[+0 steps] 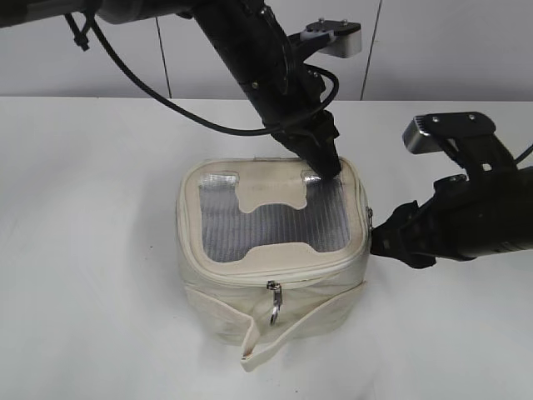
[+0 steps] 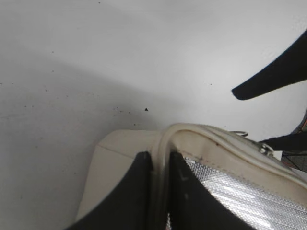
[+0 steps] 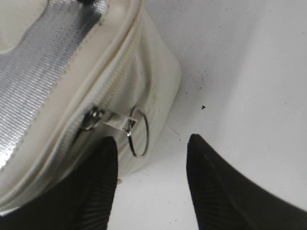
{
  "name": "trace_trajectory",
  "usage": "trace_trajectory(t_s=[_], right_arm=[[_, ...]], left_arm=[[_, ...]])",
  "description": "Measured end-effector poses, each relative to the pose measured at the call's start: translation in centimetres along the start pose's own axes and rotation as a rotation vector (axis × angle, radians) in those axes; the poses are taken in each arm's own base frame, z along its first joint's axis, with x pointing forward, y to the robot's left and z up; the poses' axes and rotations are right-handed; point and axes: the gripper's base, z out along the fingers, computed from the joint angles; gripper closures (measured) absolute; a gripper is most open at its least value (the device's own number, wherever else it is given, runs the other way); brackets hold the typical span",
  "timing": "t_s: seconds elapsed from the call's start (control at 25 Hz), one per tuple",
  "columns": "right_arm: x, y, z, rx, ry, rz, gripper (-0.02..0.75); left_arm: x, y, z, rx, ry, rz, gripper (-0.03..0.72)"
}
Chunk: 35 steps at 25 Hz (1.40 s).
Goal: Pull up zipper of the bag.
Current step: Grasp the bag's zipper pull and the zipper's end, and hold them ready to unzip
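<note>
A cream fabric bag [image 1: 275,292] with a silver quilted lid panel [image 1: 266,225] sits on the white table. My left gripper [image 1: 326,165] is shut on the bag's back rim [image 2: 165,143], one finger inside and one outside. My right gripper [image 3: 151,143] is open at the bag's right side, its fingers just below a metal zipper pull with a ring [image 3: 136,129]; the ring hangs between the fingertips, untouched. That pull also shows at the bag's right edge in the exterior view [image 1: 369,218]. A second zipper pull [image 1: 274,292] hangs at the bag's front.
A cream strap [image 1: 275,337] trails from the bag's front toward the near table edge. White table [image 1: 92,250] surrounds the bag. A pale wall stands behind.
</note>
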Motion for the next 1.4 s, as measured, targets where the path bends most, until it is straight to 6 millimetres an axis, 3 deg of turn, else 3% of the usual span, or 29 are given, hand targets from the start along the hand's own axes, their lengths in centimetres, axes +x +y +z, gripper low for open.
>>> trace_trajectory(t_s=[0.24, 0.28, 0.4, 0.52, 0.92, 1.4], right_arm=[[-0.7, -0.3, 1.5, -0.001, 0.015, -0.024, 0.377], [-1.1, -0.3, 1.8, -0.002, 0.011, -0.031, 0.416], [-1.9, -0.2, 2.6, -0.020, 0.022, -0.038, 0.649], [-2.2, -0.1, 2.7, -0.033, 0.024, -0.039, 0.733], [-2.3, 1.3, -1.3, -0.096, 0.075, -0.025, 0.733], [-1.0, 1.6, -3.1, -0.099, 0.216, -0.032, 0.733]], left_arm=[[0.0, 0.0, 0.0, 0.001, 0.000, 0.000, 0.613], [0.0, 0.0, 0.0, 0.001, 0.000, 0.000, 0.613], [0.0, 0.0, 0.0, 0.001, 0.000, 0.000, 0.613], [0.0, 0.0, 0.0, -0.001, -0.001, 0.000, 0.613], [0.0, 0.0, -0.1, -0.002, 0.002, 0.002, 0.613], [0.0, 0.0, -0.1, -0.002, 0.000, 0.001, 0.613]])
